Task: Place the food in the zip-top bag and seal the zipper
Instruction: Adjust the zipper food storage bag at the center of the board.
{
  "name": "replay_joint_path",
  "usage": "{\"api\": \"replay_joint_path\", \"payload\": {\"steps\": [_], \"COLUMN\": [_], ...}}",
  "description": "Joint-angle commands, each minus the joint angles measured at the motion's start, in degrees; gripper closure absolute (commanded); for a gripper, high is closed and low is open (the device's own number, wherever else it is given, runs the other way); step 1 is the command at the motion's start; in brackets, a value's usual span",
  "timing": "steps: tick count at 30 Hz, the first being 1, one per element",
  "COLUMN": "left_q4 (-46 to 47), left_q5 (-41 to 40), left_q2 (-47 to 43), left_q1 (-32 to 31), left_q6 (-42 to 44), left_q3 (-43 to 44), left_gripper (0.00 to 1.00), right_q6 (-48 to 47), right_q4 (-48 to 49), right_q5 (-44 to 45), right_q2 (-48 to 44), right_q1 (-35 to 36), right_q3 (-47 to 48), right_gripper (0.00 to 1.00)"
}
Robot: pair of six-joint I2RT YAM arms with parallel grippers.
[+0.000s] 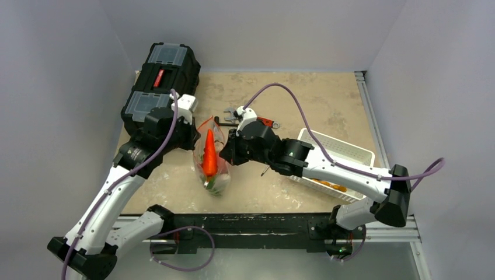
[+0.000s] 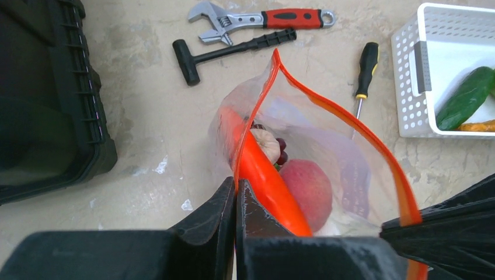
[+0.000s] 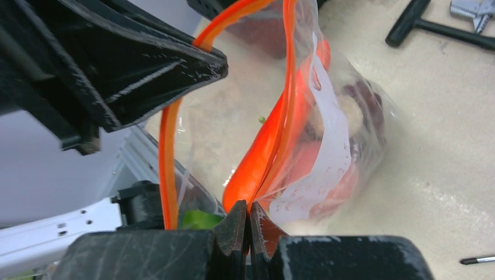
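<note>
The clear zip-top bag [image 1: 213, 175] stands open on the table between my two grippers. An orange carrot [image 1: 209, 153] sticks upright in it. In the left wrist view the bag [image 2: 350, 169] also holds the carrot [image 2: 268, 181], a red-pink fruit [image 2: 309, 186], a whitish piece [image 2: 265, 143] and dark red grapes [image 2: 282, 150]. My left gripper [image 2: 236, 185] is shut on one side of the orange-red zipper [image 2: 327, 105]. My right gripper [image 3: 248, 209] is shut on the opposite side of the zipper [image 3: 166, 157]. The white slider is not visible.
A white slotted basket [image 2: 408, 76] at the right holds a green cucumber [image 2: 467, 96] and an orange piece [image 2: 478, 125]. A red-handled wrench [image 2: 262, 18] and a black T-handle tool [image 2: 233, 49] lie behind the bag, and a screwdriver lies to the right of it. A black toolbox [image 1: 160, 87] stands at the far left.
</note>
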Motion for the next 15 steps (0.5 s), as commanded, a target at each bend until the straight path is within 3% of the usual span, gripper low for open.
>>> {"api": "replay_joint_path", "payload": {"steps": [1,8,15], "left_q4": [2.3,6.2,0.0], "left_q5": [0.3,0.4,-0.7], "left_q2": [-0.8,-4.8,3.8], "left_q1": [0.3,0.3,0.3], "left_q6": [0.7,0.6,0.4], "left_q3": [1.7,-0.8,3.0], "left_gripper": [1.00,1.00,1.00], "right_q6": [-3.1,-6.5,-6.1], "right_q4": [1.5,2.7,5.5], "right_q5": [-0.8,-2.0,-1.3], "right_q2": [1.1,-2.4,-2.9], "right_q1": [-0.1,-0.2,-0.2], "right_q3": [1.2,3.8,-0.2], "right_gripper": [1.00,1.00,1.00]}}
